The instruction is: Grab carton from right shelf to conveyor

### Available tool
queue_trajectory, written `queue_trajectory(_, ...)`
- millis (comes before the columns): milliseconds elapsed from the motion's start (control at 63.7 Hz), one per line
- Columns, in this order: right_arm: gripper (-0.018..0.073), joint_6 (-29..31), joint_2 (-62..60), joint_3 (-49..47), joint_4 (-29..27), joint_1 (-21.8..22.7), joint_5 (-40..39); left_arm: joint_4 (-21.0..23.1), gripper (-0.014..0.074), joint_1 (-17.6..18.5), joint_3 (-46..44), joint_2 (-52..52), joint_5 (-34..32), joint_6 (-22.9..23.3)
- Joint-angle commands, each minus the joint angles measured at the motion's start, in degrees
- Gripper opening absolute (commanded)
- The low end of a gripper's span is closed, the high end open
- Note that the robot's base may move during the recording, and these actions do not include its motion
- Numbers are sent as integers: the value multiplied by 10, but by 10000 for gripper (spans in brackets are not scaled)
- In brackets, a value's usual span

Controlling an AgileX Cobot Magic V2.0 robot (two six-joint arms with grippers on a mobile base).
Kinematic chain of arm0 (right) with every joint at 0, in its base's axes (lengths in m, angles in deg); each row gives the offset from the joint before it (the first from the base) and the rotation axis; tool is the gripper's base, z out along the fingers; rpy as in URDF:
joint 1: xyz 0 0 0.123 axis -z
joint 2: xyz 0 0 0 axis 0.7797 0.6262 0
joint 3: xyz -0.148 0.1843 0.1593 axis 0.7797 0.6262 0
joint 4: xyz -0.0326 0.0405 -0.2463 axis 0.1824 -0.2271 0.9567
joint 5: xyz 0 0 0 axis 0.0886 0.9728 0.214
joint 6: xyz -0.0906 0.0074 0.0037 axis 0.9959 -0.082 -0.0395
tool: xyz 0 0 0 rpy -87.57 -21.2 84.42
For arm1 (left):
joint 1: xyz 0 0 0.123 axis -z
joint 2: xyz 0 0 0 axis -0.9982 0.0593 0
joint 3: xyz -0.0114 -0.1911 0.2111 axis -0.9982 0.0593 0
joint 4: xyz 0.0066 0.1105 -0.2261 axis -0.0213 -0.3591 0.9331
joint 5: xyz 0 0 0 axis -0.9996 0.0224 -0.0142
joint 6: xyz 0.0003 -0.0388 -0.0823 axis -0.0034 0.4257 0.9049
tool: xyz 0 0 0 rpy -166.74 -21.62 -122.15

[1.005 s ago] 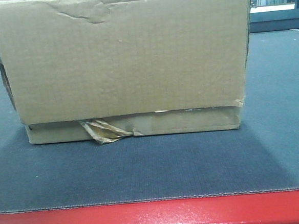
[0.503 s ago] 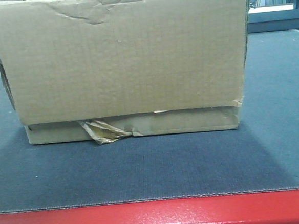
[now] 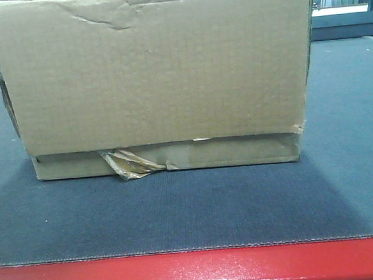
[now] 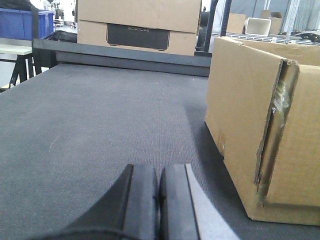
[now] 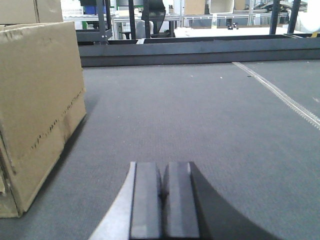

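Note:
A brown carton point(image 3: 153, 78) with a creased top and torn tape at its base sits on the grey conveyor belt point(image 3: 191, 207), filling the front view. It shows at the right of the left wrist view point(image 4: 260, 120) and at the left of the right wrist view point(image 5: 35, 105). My left gripper point(image 4: 159, 172) is shut and empty, low over the belt to the left of the carton, apart from it. My right gripper point(image 5: 162, 172) is shut and empty, low over the belt to the right of the carton, apart from it.
A red edge point(image 3: 195, 271) runs along the belt's near side. A dark rail point(image 5: 200, 52) bounds the far side. Another carton with a black label point(image 4: 137, 25) stands beyond the rail. A blue bin point(image 4: 25, 22) sits far left. A seam point(image 5: 280, 92) crosses the belt.

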Motion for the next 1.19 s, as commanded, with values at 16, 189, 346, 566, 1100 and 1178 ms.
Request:
queue_trajectory(16, -69, 7, -5, 1, 0, 4, -26, 3, 4, -2, -1, -3, -11, -2)
queue_trajectory(189, -69, 7, -5, 1, 0, 4, -26, 3, 4, -2, -1, -3, -11, -2)
queue_trajectory(346, -69, 7, -5, 1, 0, 4, -26, 3, 4, -2, -1, -3, -11, -2)
queue_trajectory(566, -69, 7, -5, 1, 0, 4, -26, 3, 4, -2, -1, -3, -11, -2)
queue_trajectory(1100, -69, 7, -5, 1, 0, 4, -26, 3, 4, -2, -1, -3, -11, -2)
queue_trajectory(1178, -69, 7, -5, 1, 0, 4, -26, 3, 4, -2, -1, -3, -11, -2)
